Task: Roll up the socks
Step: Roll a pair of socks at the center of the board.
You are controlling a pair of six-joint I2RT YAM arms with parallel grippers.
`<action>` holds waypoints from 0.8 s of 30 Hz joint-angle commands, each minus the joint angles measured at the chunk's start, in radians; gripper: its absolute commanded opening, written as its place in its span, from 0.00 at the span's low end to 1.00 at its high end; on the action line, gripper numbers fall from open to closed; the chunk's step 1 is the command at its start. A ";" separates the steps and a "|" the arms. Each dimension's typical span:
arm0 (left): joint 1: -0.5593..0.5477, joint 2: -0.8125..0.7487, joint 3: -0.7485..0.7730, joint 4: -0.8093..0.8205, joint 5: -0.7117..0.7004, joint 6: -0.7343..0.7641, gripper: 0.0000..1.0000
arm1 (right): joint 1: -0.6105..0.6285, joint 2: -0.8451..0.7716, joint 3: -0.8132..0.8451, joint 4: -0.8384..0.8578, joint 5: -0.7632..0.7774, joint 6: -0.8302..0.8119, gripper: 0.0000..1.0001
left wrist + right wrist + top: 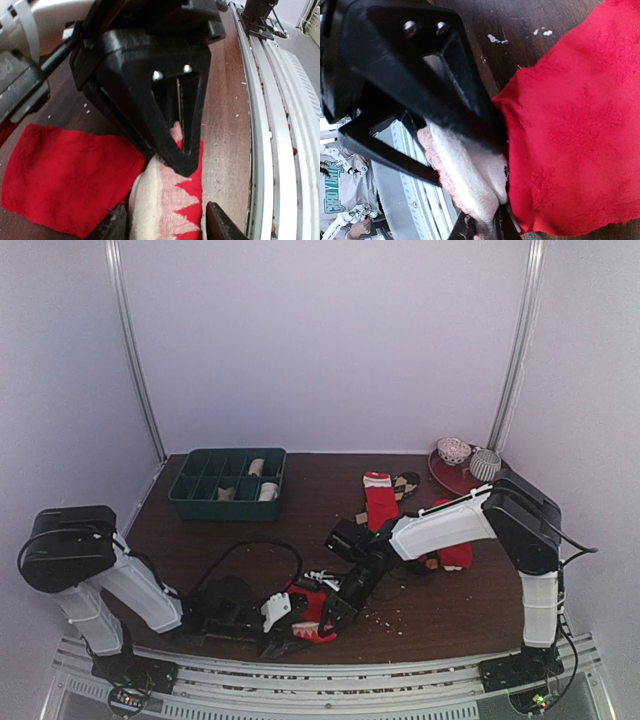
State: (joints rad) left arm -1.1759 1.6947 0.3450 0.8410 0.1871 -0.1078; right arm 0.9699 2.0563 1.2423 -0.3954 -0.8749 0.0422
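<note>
A red sock (312, 622) with a white, zigzag-edged cuff lies at the table's near edge, between both grippers. In the left wrist view its red body (65, 175) lies flat and the folded cuff (160, 205) sits between my left gripper's (169, 227) spread fingers, which straddle it without pinching. My right gripper (487, 227) is shut on the white cuff end (470, 175); it shows from the left wrist as a black wedge (182, 150) pressing the cuff. More socks lie farther back: a red one (380, 502), a brown patterned one (406, 483), and a red one (455, 556) under the right arm.
A dark green compartment tray (190, 490) stands at the back left with rolled socks (258, 468) in it. A red plate (450, 478) with two round patterned objects sits at the back right. A black cable (262, 545) loops over the table. The metal rail (270, 150) runs close by.
</note>
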 commanded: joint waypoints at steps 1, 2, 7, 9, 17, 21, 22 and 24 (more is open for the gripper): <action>-0.007 -0.010 -0.032 -0.001 -0.041 -0.036 0.53 | -0.002 0.092 -0.083 -0.168 0.223 0.018 0.08; -0.007 -0.012 -0.033 0.001 -0.045 -0.036 0.51 | -0.002 0.093 -0.083 -0.167 0.223 0.018 0.08; -0.007 -0.002 -0.020 0.021 -0.026 -0.040 0.32 | -0.003 0.096 -0.082 -0.157 0.224 0.023 0.08; -0.007 -0.010 -0.020 0.034 -0.021 -0.046 0.42 | -0.002 0.096 -0.084 -0.154 0.225 0.025 0.08; -0.007 -0.083 -0.016 -0.002 -0.042 -0.032 0.53 | -0.004 0.098 -0.087 -0.154 0.226 0.025 0.08; -0.007 -0.047 -0.009 -0.001 -0.024 -0.037 0.36 | -0.004 0.098 -0.086 -0.152 0.226 0.027 0.08; -0.007 -0.030 -0.007 0.000 -0.019 -0.041 0.36 | -0.004 0.098 -0.087 -0.153 0.227 0.026 0.08; -0.007 -0.005 -0.008 0.006 -0.008 -0.053 0.38 | -0.004 0.097 -0.088 -0.153 0.230 0.027 0.08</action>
State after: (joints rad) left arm -1.1801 1.6440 0.3233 0.8360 0.1593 -0.1452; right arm 0.9688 2.0563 1.2324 -0.3893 -0.8768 0.0563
